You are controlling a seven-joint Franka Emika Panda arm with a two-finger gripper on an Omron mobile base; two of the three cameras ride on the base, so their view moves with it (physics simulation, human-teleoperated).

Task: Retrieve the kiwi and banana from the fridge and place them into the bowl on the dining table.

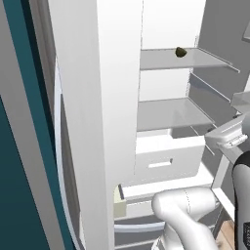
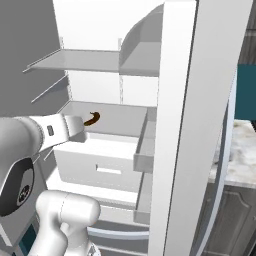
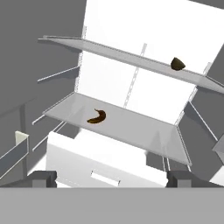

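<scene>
The fridge (image 1: 166,29) stands open with its white shelved inside in front of me. A small brown kiwi (image 1: 180,52) sits on the upper glass shelf, at the upper right (image 3: 176,64) in the hand view. A dark curved banana (image 3: 97,117) lies on the lower shelf, towards its left and back, and shows just beyond my hand (image 2: 93,118) in the right base view. My gripper (image 3: 112,178) is open with nothing between its fingertips (image 3: 41,178). It hangs in front of the lower shelf, short of the banana and below the kiwi. The bowl and the dining table are out of view.
A white drawer (image 3: 105,170) with a slot handle sits under the lower shelf. The open fridge door (image 2: 200,125) rises close on the right, another door edge (image 1: 97,122) on the left. A marble top (image 2: 240,150) over dark cabinet fronts lies beyond the right door.
</scene>
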